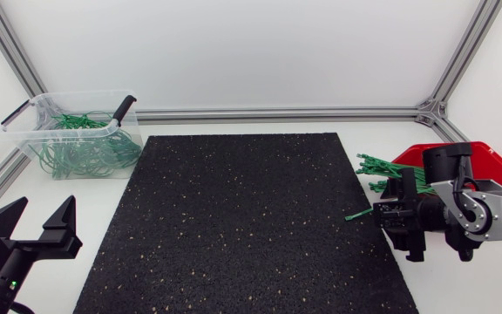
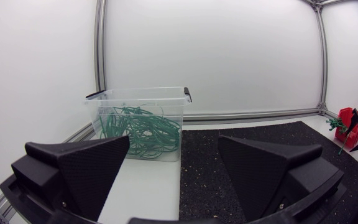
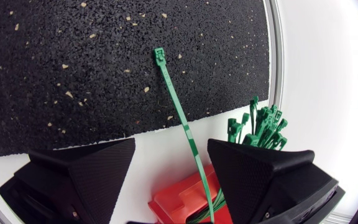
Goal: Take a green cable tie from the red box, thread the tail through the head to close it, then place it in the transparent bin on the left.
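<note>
One green cable tie (image 3: 178, 109) lies between the fingers of my right gripper (image 3: 171, 149). Its head rests out on the black mat and its tail runs back over the red box (image 3: 179, 200). The fingers stand apart on either side of it, and I see neither pad touching it. In the head view this tie (image 1: 358, 213) pokes out left of the right gripper (image 1: 389, 216), beside the red box (image 1: 495, 164) and its bundle of green ties (image 1: 386, 171). My left gripper (image 1: 44, 214) is open and empty at the front left, facing the transparent bin (image 2: 138, 118).
The transparent bin (image 1: 77, 135) at the back left holds a tangle of closed green ties and has black handle clips. A black speckled mat (image 1: 242, 227) covers the middle of the table. Aluminium frame rails run along the back and side edges.
</note>
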